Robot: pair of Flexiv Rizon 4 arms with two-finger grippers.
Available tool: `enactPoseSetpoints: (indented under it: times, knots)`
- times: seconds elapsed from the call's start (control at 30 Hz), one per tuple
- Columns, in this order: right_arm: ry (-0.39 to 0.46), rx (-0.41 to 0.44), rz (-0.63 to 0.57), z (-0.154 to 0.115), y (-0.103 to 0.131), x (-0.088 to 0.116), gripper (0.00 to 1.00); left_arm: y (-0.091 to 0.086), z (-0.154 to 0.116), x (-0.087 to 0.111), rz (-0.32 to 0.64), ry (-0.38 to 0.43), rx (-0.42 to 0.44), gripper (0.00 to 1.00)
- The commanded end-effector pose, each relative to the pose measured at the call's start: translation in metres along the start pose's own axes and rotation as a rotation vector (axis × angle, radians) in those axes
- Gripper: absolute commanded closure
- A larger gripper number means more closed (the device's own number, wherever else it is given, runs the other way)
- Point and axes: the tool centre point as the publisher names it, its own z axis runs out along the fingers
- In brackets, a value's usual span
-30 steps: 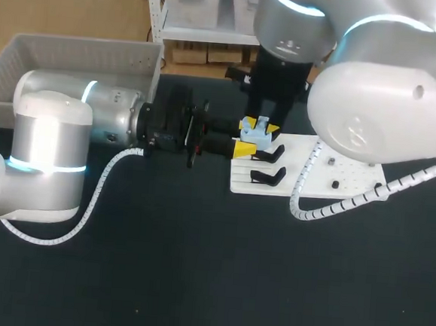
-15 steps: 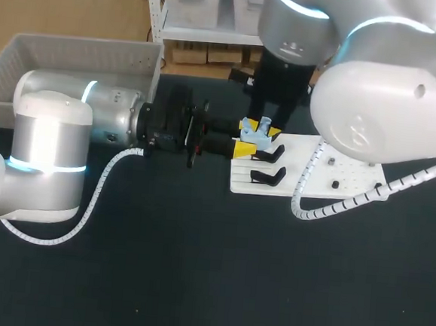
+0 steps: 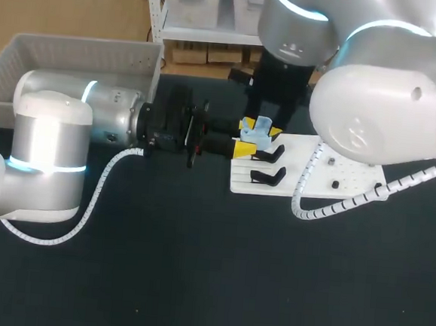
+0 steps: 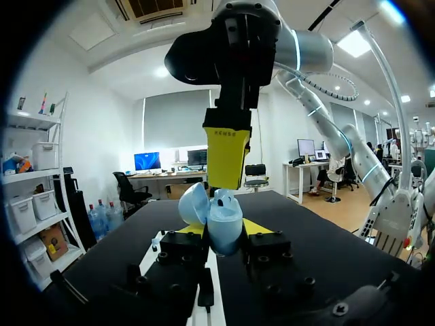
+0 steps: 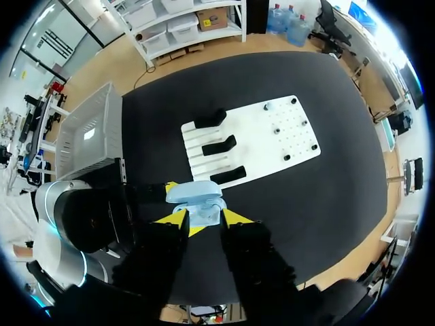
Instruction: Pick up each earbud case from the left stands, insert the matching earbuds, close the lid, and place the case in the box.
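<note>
In left pincer [image 4: 225,232], pale-blue earbud case [image 4: 221,219] (open)

small dark print on a yellow fingertip [image 4: 226,157], too small to read

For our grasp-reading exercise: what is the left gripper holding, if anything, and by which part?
The left gripper holds the open light blue earbud case, its fingers pressing the two opposite sides of the case's lower half.
</note>
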Motion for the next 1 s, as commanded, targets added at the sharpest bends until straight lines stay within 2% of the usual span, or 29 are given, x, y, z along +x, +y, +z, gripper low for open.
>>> enactPoseSetpoints:
  times: [0.03, 0.13, 0.27, 0.43, 0.57, 0.83, 1.0]
  knots:
    - [-0.025, -0.023, -0.013, -0.016, -0.006, 0.011, 0.01, -0.001, 0.0, 0.001, 0.003, -0.003, -0.005, 1.0]
    - [-0.058, -0.051, -0.029, -0.029, -0.012, 0.017, 0.0, -0.001, 0.0, 0.001, 0.003, -0.003, -0.005, 1.0]
    - [-0.169, -0.114, -0.058, -0.041, -0.027, 0.016, 0.06, -0.001, 0.0, 0.001, 0.003, -0.003, -0.005, 1.0]
    - [-0.291, -0.142, -0.088, -0.037, -0.055, -0.001, 0.14, -0.001, 0.0, 0.001, 0.003, -0.003, -0.005, 1.0]
    - [-0.348, -0.122, -0.123, -0.027, -0.077, -0.022, 0.13, -0.001, 0.0, 0.001, 0.003, -0.003, -0.005, 1.0]
    - [-0.314, -0.086, -0.148, 0.001, -0.106, -0.063, 0.26, -0.001, 0.0, 0.001, 0.003, -0.003, -0.005, 1.0]
    - [-0.244, -0.066, -0.164, 0.027, -0.115, -0.086, 0.3, -0.001, 0.0, 0.001, 0.003, -0.003, -0.005, 1.0]
